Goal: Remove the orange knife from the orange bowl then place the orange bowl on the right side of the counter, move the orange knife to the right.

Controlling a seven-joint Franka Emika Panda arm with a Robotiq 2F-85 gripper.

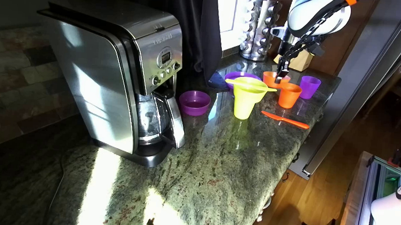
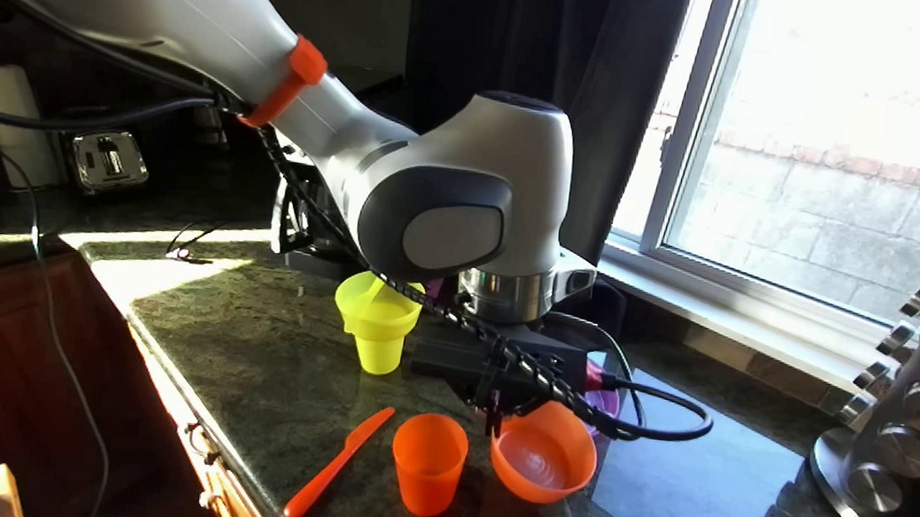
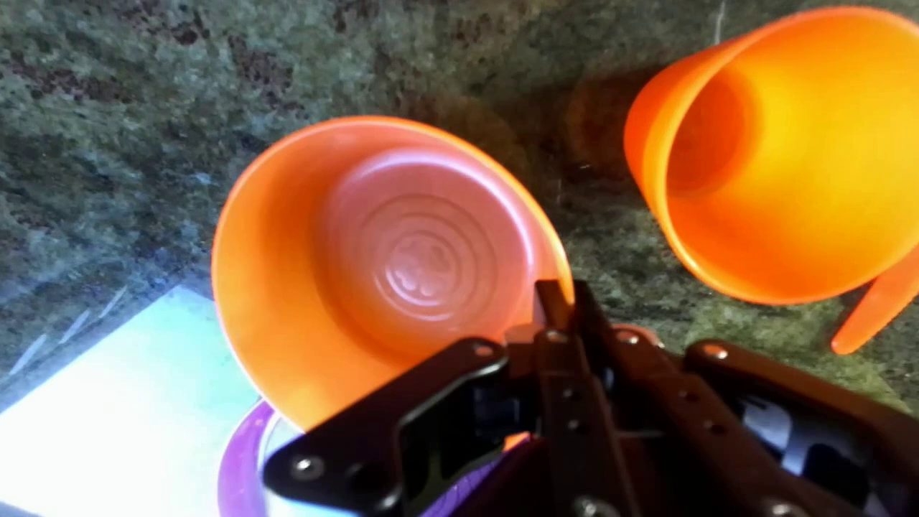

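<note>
A: Where the wrist view shows it, right of centre, the claw (image 3: 567,293) is narrow, its tips pinching the rim of the orange bowl (image 3: 391,273). Which way does that bowl lie?

B: Toward the upper left of the frame; being round, it offers no long axis. Whether its base touches the counter (image 2: 278,342) is hard to tell.

A: And the orange knife (image 2: 340,460)?

B: Already out: in an exterior view it slants at lower left, near the counter's edge. The carry should avoid the orange cup (image 2: 429,464), just left of the bowl; counter stretches rightward toward the spice rack (image 2: 901,451).
</note>
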